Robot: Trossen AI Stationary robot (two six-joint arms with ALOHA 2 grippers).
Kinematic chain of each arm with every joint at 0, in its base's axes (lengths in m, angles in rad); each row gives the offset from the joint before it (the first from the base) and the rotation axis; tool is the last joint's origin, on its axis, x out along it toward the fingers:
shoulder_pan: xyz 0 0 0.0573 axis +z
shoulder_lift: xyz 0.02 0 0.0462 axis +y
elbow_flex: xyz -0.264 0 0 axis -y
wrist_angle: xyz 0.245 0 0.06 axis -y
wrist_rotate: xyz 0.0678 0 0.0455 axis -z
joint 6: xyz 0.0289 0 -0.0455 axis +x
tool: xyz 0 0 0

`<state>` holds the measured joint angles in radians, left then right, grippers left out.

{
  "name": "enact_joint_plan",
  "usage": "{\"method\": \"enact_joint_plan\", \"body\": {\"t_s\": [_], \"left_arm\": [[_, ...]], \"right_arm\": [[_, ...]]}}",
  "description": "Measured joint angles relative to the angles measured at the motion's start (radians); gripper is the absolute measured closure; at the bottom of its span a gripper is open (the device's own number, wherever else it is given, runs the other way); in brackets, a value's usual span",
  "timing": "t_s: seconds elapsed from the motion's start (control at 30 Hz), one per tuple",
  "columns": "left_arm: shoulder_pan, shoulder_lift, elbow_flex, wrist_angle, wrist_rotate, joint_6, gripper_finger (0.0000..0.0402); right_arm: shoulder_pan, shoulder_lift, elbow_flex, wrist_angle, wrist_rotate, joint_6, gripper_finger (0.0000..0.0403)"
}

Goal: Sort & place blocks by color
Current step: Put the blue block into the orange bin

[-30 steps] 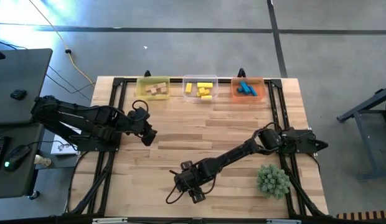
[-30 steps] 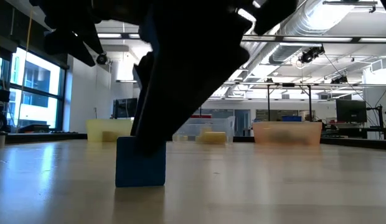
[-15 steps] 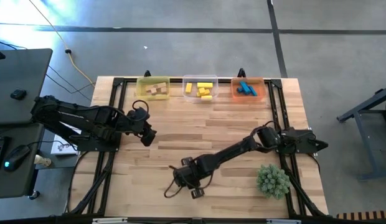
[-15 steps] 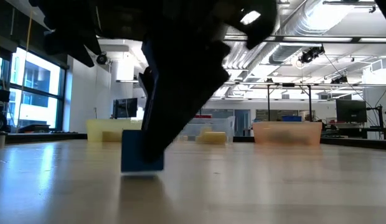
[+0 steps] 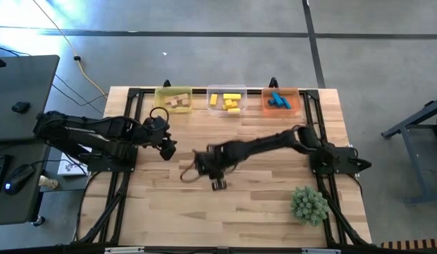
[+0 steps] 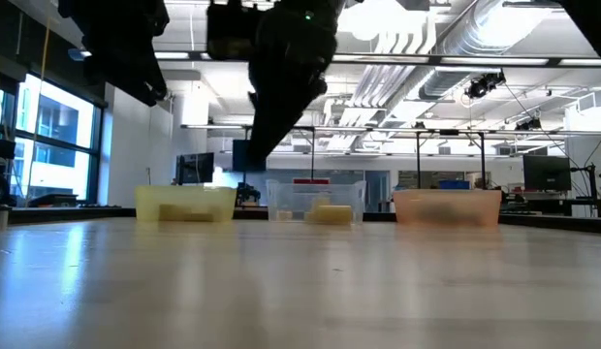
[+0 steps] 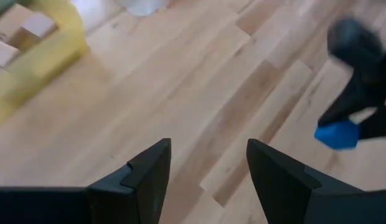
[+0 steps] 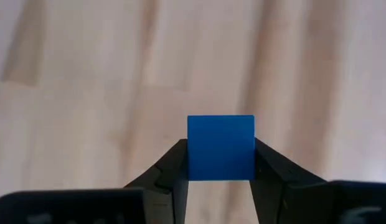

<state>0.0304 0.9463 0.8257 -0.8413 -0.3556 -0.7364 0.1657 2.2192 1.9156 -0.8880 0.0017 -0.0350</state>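
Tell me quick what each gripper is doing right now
Left gripper: open, holding nothing, over the table.
Right gripper: shut on a blue block, lifted clear of the table.

Right gripper motion-smeared in high view; small blue wooden cube between its jaws not discernible there. Cube's whole face visible between jaws in right wrist view. Same cube blurred in left wrist view, well beyond left jaws. Low view: cube lost against dark arm. Contents of translucent orange tub indistinct.
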Motion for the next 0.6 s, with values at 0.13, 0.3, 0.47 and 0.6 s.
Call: {"method": "enact_joint_plan", "body": {"t_s": [0.13, 0.3, 0.47, 0.6], "left_arm": [[0.038, -0.008, 0.000, 0.003, -0.017, 0.071, 0.0202], [0.085, -0.033, 0.000, 0.015, -0.042, 0.168, 0.0202], [0.150, -0.069, 0.001, 0.074, -0.045, 0.274, 0.0202], [0.215, -0.097, 0.000, 0.119, -0.045, 0.382, 0.0202]], "right_arm": [[-0.079, -0.044, 0.000, -0.024, 0.022, -0.011, 0.0299], [-0.175, -0.091, 0.000, -0.057, 0.064, -0.010, 0.0299], [-0.273, -0.129, 0.000, -0.075, 0.103, 0.001, 0.0299], [-0.346, -0.153, 0.000, -0.081, 0.109, 0.038, 0.0299]]}}
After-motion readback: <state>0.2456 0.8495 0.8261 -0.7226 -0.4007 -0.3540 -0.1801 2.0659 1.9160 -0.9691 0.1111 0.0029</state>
